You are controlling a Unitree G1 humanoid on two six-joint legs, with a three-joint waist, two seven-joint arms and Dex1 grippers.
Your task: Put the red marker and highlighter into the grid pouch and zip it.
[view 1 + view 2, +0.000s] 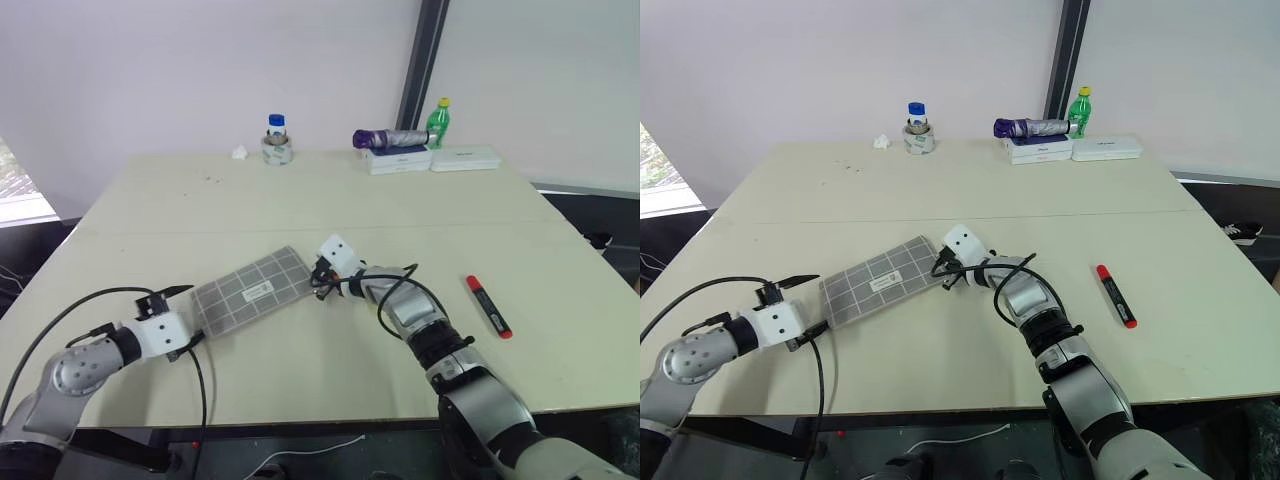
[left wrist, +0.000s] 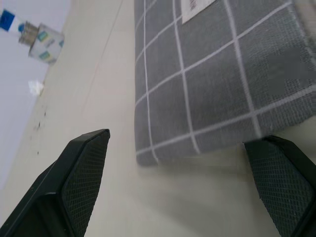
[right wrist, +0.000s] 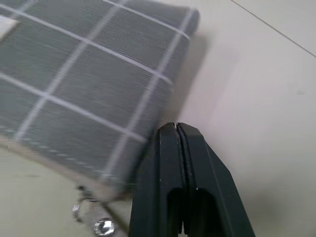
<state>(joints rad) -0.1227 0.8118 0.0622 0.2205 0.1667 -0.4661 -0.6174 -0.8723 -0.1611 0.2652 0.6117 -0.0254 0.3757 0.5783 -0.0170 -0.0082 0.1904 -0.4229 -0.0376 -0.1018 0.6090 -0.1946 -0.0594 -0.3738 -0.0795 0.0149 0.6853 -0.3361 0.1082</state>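
From the left eye view, the grid pouch (image 1: 250,292) lies flat in the middle of the table (image 1: 300,200), and its long side runs slanted between the two arms. The left gripper (image 1: 185,318) sits at the pouch's end nearer the robot, and the right gripper (image 1: 318,275) sits at the far end. The red marker (image 1: 488,305) lies well apart from the pouch, out on the right arm's side, so the right arm is the nearer one to it. I do not spot the highlighter on the table. In the right eye view the picture is the same: pouch between the grippers, marker off to the right. In the left wrist view, the left gripper's two fingers (image 2: 74,177) stand wide apart with nothing between them, and the pouch's short end lies just ahead of them. In the right wrist view, the right gripper's fingers (image 3: 173,182) are pressed tight together, right beside the pouch's corner. A small metal zip pull (image 3: 91,215) hangs just beside them; I cannot tell if they pinch it.
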